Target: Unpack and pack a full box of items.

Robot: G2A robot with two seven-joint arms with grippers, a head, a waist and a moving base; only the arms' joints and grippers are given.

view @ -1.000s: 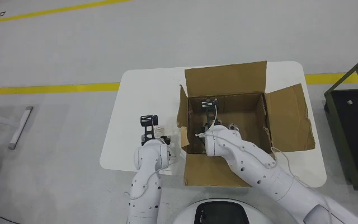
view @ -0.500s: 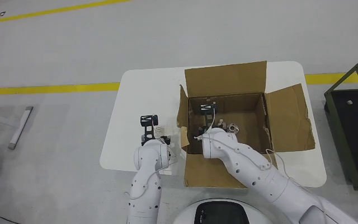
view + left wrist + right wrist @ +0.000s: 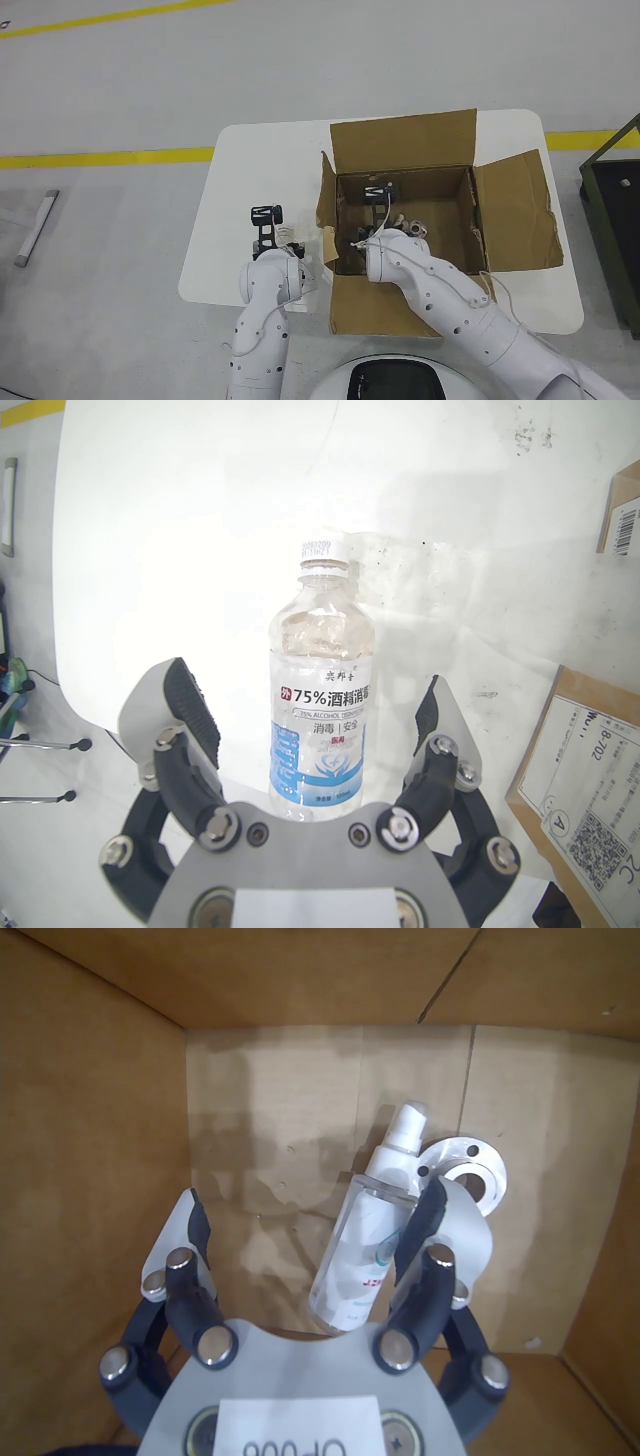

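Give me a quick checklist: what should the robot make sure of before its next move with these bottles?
1. The right pincer is open inside the box: ok.
2. The spray bottle lies under its gap: ok, though close to one finger.
3. The metal ring is clear of the grip: cannot tell; it lies tight beside the spray bottle.
4. The left pincer is open: ok.
5. The clear bottle on the table lines up with its gap: ok.
6. Its fingers stand apart from that bottle: ok.
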